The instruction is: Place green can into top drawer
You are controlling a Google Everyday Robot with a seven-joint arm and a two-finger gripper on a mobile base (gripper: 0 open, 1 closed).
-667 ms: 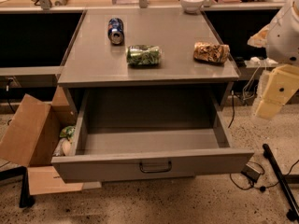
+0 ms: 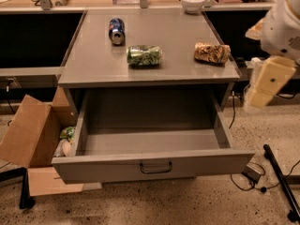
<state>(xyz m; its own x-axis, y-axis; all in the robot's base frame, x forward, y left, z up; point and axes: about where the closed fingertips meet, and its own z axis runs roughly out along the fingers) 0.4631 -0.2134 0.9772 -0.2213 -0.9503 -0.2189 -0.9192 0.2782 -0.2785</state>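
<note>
The green can (image 2: pixel 144 55) lies on its side in the middle of the grey cabinet top (image 2: pixel 93 60). The top drawer (image 2: pixel 150 165) is pulled wide open below it, its inside bare, with a dark pull handle (image 2: pixel 155 167) at the front centre. My gripper (image 2: pixel 265 83), cream-coloured on a white arm, hangs at the right edge of the view. It is beside the cabinet's right side, well to the right of the can and touching nothing.
A blue can (image 2: pixel 116 30) lies behind the green can, and a tan-orange can lies to its right. A white bowl (image 2: pixel 192 2) stands on the back counter. An open cardboard box (image 2: pixel 30 132) with items stands left of the drawer. Cables and a black stand leg (image 2: pixel 281 182) lie on the floor to the right.
My gripper has shifted slightly left at the right edge. The cans and the drawer have not moved.
</note>
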